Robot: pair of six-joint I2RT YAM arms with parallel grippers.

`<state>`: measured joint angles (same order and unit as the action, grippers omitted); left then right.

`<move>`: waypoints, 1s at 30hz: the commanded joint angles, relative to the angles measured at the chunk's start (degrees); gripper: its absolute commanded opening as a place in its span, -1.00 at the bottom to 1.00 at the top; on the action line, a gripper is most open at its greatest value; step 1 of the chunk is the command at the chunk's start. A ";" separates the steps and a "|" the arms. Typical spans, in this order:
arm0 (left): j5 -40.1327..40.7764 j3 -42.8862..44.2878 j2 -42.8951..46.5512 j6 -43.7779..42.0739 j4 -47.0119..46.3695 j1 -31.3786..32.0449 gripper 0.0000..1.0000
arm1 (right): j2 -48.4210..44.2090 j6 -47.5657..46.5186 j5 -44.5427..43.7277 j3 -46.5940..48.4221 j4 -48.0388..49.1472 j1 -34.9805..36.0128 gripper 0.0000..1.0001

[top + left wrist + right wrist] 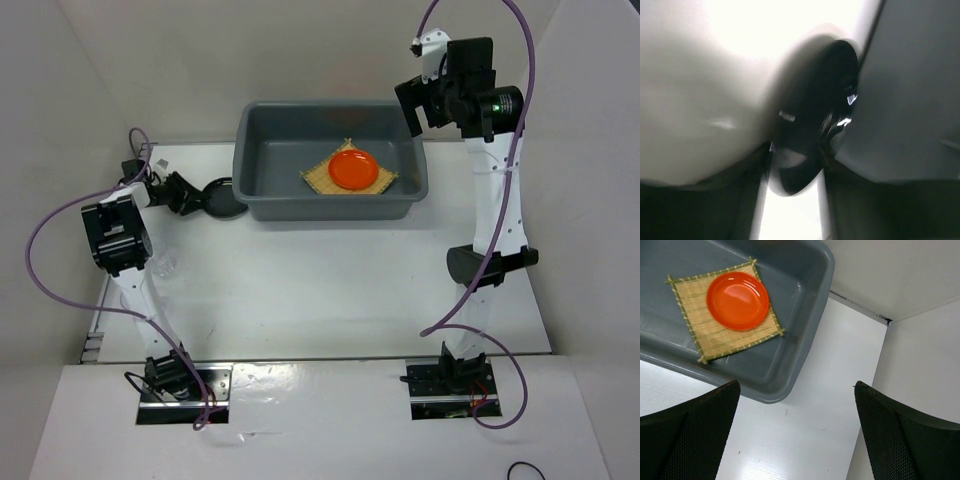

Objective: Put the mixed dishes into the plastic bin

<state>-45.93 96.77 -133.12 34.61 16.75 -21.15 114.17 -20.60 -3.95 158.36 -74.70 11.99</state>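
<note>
The black plate (226,200) lies on the table (330,290) toward its far left corner, just beside the left end wall of the plastic bin (330,208). The left claw (200,196) reaches in low, with a jaw either side of the plate's rim. The left wrist view is too blurred to tell whether it bites yet. The right claw (796,390) hangs over the bin's far right corner, jaws wide apart and holding nothing. The bamboo mat (318,178) and orange plate (354,169) already sit in the bin.

The likeliest trouble is the grip. A shallow, glossy plate pinched at its thin edge could pivot or slide out once raised. The bin wall is so close that a jaw could wedge against it and push the bin. If carried too low, the plate may catch the flared rim. Released from too high, it may strike the orange plate. A faint clear shape by the left arm, perhaps a glass cup (166,266), could be knocked over by the elbow.
</note>
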 commanded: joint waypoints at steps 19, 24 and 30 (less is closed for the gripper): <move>10.66 1.94 14.97 13.36 0.21 -1.70 -0.99 | 1.49 0.56 -0.36 4.93 0.34 -0.04 0.99; 21.41 3.06 25.80 22.06 -2.07 -2.23 -0.99 | 1.49 0.56 0.69 5.55 0.34 -0.04 0.99; 19.74 22.46 22.57 21.22 -2.00 9.09 -0.99 | 1.49 0.56 2.53 6.17 0.34 -0.04 0.99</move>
<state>-25.26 111.24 -107.87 55.00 15.79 -19.27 115.70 -20.58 -2.76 162.10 -74.78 11.97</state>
